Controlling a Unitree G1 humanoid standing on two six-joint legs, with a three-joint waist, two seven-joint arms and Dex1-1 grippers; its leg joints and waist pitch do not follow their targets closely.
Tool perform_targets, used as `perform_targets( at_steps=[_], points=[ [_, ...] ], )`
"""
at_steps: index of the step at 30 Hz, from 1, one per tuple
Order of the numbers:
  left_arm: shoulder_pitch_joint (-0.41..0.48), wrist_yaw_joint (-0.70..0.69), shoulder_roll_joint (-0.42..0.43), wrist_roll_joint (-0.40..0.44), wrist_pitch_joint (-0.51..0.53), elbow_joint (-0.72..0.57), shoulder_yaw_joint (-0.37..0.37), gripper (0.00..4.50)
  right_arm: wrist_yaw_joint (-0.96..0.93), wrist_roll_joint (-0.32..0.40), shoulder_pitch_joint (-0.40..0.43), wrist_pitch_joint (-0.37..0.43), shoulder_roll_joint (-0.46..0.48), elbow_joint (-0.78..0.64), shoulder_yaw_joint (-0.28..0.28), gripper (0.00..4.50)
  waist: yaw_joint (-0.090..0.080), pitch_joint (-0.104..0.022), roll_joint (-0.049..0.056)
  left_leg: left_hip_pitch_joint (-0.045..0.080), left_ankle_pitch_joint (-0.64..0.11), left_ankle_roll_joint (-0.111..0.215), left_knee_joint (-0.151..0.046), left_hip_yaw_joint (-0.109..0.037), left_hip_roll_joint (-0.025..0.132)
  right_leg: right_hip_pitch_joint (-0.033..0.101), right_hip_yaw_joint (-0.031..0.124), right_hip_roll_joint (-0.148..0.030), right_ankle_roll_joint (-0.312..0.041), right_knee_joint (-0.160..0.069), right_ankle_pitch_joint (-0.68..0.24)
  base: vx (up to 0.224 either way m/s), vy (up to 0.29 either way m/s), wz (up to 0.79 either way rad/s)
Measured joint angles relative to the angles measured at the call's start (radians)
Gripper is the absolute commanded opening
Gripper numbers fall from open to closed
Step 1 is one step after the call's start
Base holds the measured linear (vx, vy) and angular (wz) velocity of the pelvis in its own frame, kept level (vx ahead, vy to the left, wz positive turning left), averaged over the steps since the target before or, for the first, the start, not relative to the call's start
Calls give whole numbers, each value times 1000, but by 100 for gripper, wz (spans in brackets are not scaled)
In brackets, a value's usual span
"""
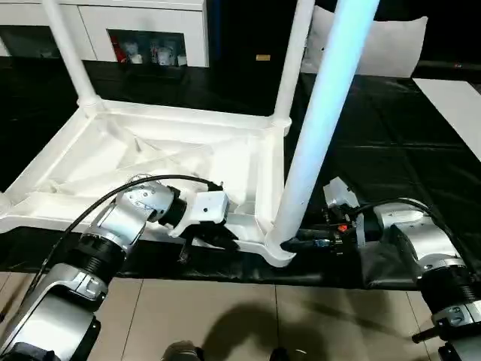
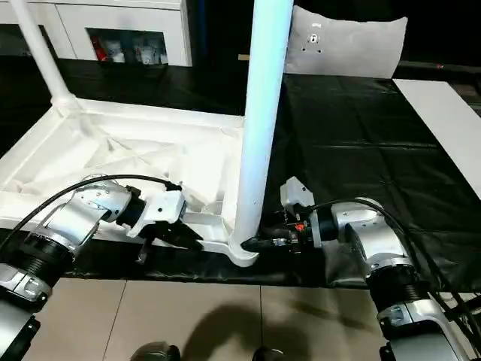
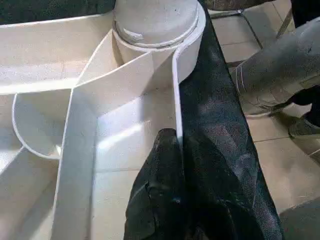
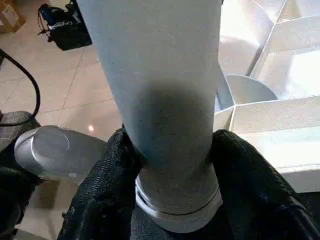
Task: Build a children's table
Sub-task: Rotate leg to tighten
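The children's table lies upside down on a black mat, its ribbed underside (image 1: 150,150) facing up. Two white legs (image 1: 71,53) (image 1: 293,60) stand in the far corner sockets. A third leg (image 1: 323,113) rises from the near right socket (image 1: 276,248). My left gripper (image 1: 214,237) is at the near rim; in the left wrist view its black fingers (image 3: 160,165) are shut on the thin rim wall (image 3: 175,90). My right gripper (image 1: 301,242) reaches in from the right at the base of the near leg. In the right wrist view its fingers (image 4: 115,165) press both sides of that leg (image 4: 160,75).
A white cabinet (image 1: 143,30) with shelves stands at the back, and a grey pillow (image 1: 376,45) lies at the back right. The black mat (image 1: 376,150) stretches to the right of the table, up to a white panel (image 1: 458,113). Tiled floor (image 1: 225,316) lies in front.
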Motion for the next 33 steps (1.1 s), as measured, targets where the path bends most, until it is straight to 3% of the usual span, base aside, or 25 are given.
perform_targets(
  at_steps=[6,9,12,16,17,18,19,21,23,26,27,33],
  points=[
    [-1,4,-6,0,-1,10,2,0,-10,2,17,32,1,-27,-9,193,2,0,0,1,0,0,0,0,0,1,0,0,0,0,0,0,0,0],
    [-7,30,-9,8,45,15,8,0,-75,1,28,73,26,-55,-17,193,-1,0,0,2,1,-1,0,0,0,1,0,0,0,1,0,0,0,0],
    [-21,89,-17,29,112,27,23,0,-198,-15,29,128,62,-78,-30,193,-9,0,0,11,2,-3,0,0,0,9,0,0,0,1,0,0,0,0],
    [-24,207,-57,47,204,40,60,0,-413,-48,27,205,135,-97,-73,193,-45,0,1,17,2,-3,-1,-3,0,15,-7,0,2,-12,-1,0,0,0],
    [-28,278,-93,52,259,53,81,0,-523,-67,14,224,184,-79,-105,193,-60,0,1,17,2,-3,-3,-5,0,20,-11,0,2,-21,-1,0,0,0],
    [-48,337,-118,63,297,71,93,0,-621,-90,-7,227,228,-56,-128,193,-72,0,1,15,2,-3,-1,-6,1,19,-15,0,2,-25,-1,0,0,0],
    [-64,381,-139,75,330,78,91,0,-699,-107,-27,236,254,-44,-135,193,-86,1,7,11,1,-2,0,-9,3,23,-28,-2,2,-38,-1,0,0,0],
    [-64,435,-166,76,355,78,94,0,-781,-119,-40,236,280,-25,-144,193,-99,2,13,12,1,-2,-1,-15,7,33,-42,-2,2,-57,-1,-26,64,-12],
    [-69,526,-210,87,380,98,109,0,-905,-132,-85,228,330,37,-163,193,-115,2,13,15,1,-2,0,-16,8,38,-44,-2,2,-61,-1,-2,26,-3],
    [-86,612,-252,101,408,111,116,0,-1024,-137,-118,215,366,80,-178,193,-121,4,13,15,1,-2,-1,-16,7,37,-50,-4,2,-63,-1,0,0,0],
    [-87,624,-263,105,414,111,118,0,-1042,-137,-118,213,369,81,-182,247,-121,4,13,15,1,-2,-1,-16,8,37,-56,-7,2,-64,-1,0,0,0],
    [-94,638,-283,112,417,104,118,0,-1030,-170,-110,165,357,81,-181,301,-112,4,13,11,0,0,-6,-15,6,33,-54,-10,2,-61,-1,0,0,0]
  ],
)
